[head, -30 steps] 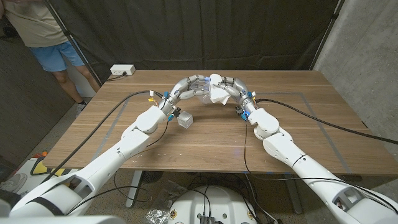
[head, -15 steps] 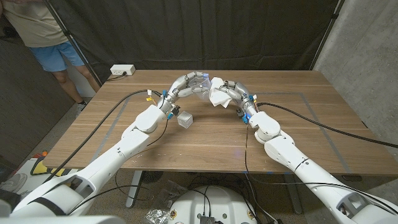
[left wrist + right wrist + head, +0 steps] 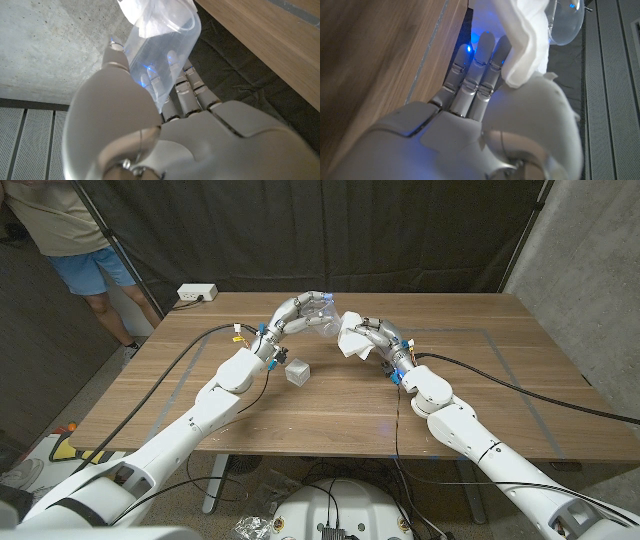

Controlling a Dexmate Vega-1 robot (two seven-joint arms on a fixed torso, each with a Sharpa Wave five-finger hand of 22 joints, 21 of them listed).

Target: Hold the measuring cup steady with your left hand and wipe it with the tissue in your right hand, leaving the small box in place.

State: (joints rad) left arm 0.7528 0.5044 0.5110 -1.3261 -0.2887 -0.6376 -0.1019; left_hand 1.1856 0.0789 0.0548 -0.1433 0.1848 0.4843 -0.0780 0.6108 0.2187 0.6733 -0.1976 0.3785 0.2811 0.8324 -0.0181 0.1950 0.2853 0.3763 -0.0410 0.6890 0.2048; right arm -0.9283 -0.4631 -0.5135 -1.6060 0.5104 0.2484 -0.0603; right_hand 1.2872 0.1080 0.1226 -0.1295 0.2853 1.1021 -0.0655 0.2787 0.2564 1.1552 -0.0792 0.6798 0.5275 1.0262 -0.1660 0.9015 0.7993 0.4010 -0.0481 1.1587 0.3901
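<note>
My left hand (image 3: 293, 314) grips a clear plastic measuring cup (image 3: 321, 313) and holds it raised above the far middle of the table. In the left wrist view the cup (image 3: 160, 47) lies in the fingers with the white tissue (image 3: 150, 14) by its base. My right hand (image 3: 374, 337) holds the crumpled white tissue (image 3: 351, 336) just right of the cup, touching it. In the right wrist view the tissue (image 3: 525, 37) bunches over the fingers, with the cup (image 3: 566, 22) beyond it. A small silvery box (image 3: 297, 372) stands on the table below the left wrist.
A white power strip (image 3: 197, 293) lies at the table's (image 3: 330, 415) far left corner. Black cables run over the table along both arms. A person in blue shorts (image 3: 95, 265) stands beyond the far left corner. A dark curtain hangs behind the table.
My left hand has risen a little and my right hand has sunk a little. The left hand lifted the cup up and tilted it. The right hand kept hold of the tissue. The box has not moved.
</note>
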